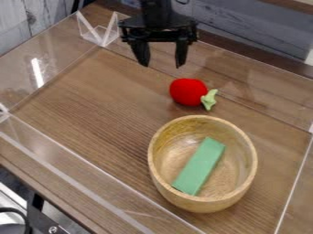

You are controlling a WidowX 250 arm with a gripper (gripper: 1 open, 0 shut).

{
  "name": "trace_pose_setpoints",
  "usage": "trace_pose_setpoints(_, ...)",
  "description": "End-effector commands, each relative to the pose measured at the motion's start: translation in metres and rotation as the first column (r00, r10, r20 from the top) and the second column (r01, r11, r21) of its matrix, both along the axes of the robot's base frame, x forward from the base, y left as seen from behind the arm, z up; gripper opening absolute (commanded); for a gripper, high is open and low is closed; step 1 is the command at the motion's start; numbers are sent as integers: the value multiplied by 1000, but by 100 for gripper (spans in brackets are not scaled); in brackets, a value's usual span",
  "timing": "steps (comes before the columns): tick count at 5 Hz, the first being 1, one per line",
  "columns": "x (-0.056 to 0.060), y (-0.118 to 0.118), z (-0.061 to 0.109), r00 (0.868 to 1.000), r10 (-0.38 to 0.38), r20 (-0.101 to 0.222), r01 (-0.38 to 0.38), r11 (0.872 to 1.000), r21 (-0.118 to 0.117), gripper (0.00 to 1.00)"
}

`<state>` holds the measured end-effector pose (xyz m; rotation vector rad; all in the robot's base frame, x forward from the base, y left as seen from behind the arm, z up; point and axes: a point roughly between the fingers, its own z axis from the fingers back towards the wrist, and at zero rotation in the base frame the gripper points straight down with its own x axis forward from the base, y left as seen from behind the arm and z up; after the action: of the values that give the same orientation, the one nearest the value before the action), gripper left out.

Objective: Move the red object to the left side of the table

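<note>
The red object (188,90), a small round red toy fruit with a green leafy end pointing right, lies on the brown wood-grain table (98,110) right of center. My gripper (160,53) hangs above and behind it, toward the back wall, open with its two dark fingers (142,52) spread apart and nothing between them. A clear gap separates the gripper from the fruit.
A round light wooden bowl (203,194) stands at the front right with a flat green block (199,166) lying inside it. Clear acrylic walls (49,64) border the tabletop, and a clear bracket (98,29) sits at the back left.
</note>
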<state>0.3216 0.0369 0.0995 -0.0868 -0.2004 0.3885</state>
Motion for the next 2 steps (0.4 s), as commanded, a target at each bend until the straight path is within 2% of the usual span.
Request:
trace_pose_setpoints(1,15,-16,4,998,56,32,-56,998,9,100)
trace_pose_setpoints(2,24,-28,-9,993,114,10,-114,993,16,100)
